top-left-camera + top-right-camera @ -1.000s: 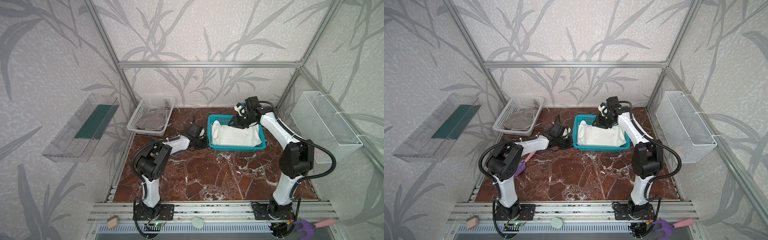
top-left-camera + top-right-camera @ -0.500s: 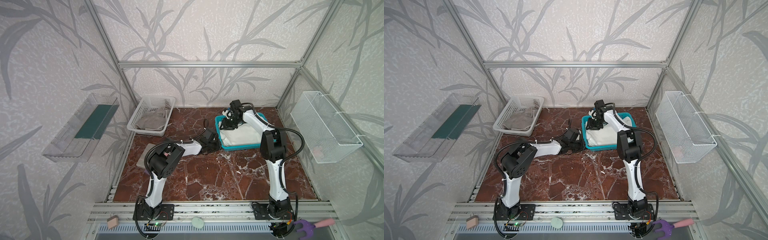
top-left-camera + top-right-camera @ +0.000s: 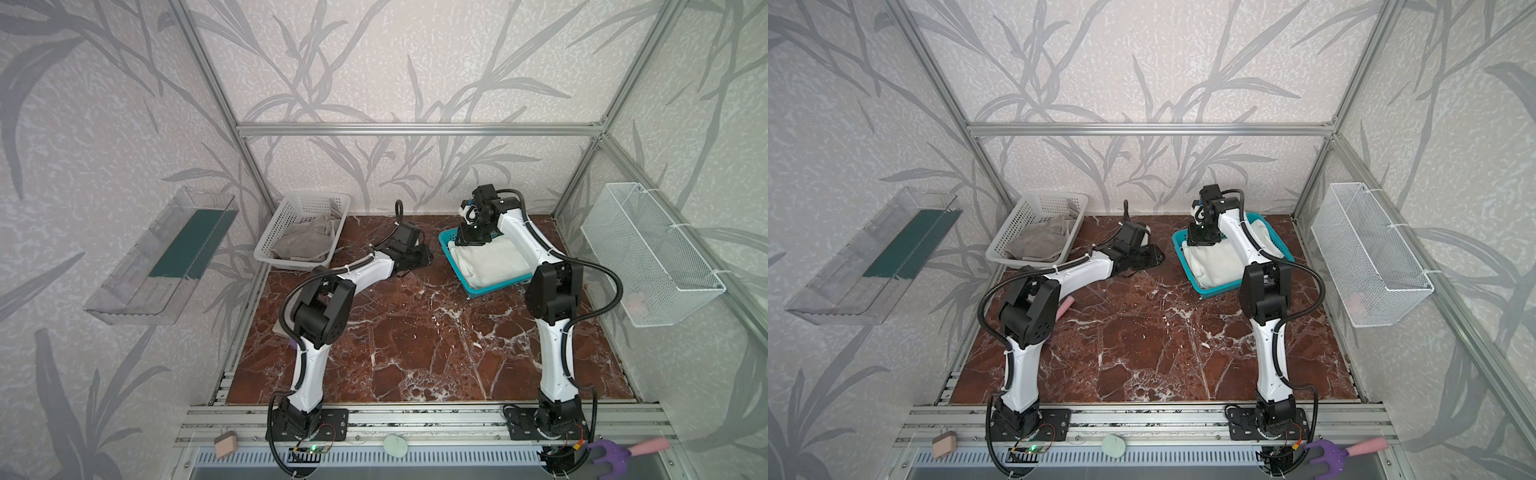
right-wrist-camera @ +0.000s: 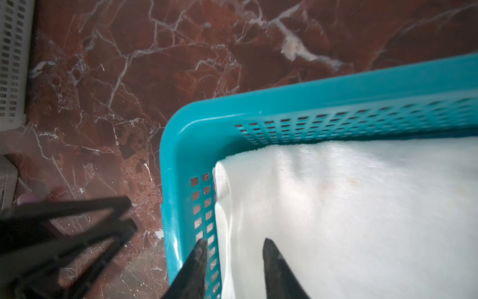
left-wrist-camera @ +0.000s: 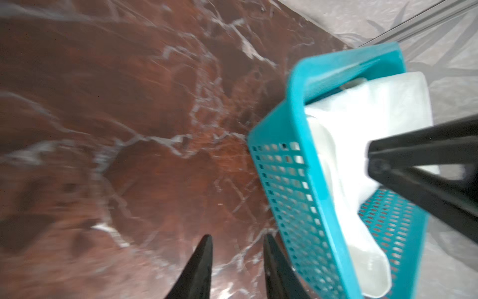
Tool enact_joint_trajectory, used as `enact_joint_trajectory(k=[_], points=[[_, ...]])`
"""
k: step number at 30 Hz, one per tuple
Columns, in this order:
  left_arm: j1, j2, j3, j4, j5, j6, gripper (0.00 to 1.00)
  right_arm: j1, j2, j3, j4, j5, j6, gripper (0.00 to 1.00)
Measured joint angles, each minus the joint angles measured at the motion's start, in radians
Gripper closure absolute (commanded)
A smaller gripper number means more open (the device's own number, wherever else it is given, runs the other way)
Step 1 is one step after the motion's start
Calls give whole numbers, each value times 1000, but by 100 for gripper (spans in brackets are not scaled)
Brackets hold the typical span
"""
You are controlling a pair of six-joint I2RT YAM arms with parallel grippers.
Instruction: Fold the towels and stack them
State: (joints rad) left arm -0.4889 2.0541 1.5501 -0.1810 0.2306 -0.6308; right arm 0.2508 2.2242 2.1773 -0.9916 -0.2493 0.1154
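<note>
Red-brown marble covers the table (image 3: 415, 332). I see two arms, several baskets and some towels. The left arm (image 3: 365, 270) lies low and stretched out. Its left claw (image 5: 235, 240) is just beside the teal basket (image 3: 490, 287), open a little, with nothing in it. The right arm (image 3: 523, 237) bends over and points the right claw (image 4: 234, 244) down at the basket's corner, open a little over the white towel (image 3: 490, 257). That towel is fluffy and folded inside. The crumpled grey towel (image 3: 303, 245) lies in the white basket (image 3: 266, 249).

White arms (image 3: 309, 374), black joints (image 3: 322, 307), seemingly corrugated black cables (image 3: 611, 291).
</note>
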Motion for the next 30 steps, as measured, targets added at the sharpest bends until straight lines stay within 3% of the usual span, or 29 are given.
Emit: enact_joint_trajectory(k=[8,14,19,23,26,30], points=[[282,-37,267,-286,-118,266,49,87,-274,-208,155,69,8,57],[478,98,533,-378,-103,324,43,232,-282,-319,264,73,27,56],[541,293,709,-453,-63,325,41,274,-233,-328,290,63,42,56],[571,403,746,-481,-13,301,41,277,-202,-327,303,58,53,56],[591,435,746,-479,39,267,52,282,-180,-327,306,57,57,56],[607,439,747,-465,102,235,86,286,-165,-316,305,57,61,56]])
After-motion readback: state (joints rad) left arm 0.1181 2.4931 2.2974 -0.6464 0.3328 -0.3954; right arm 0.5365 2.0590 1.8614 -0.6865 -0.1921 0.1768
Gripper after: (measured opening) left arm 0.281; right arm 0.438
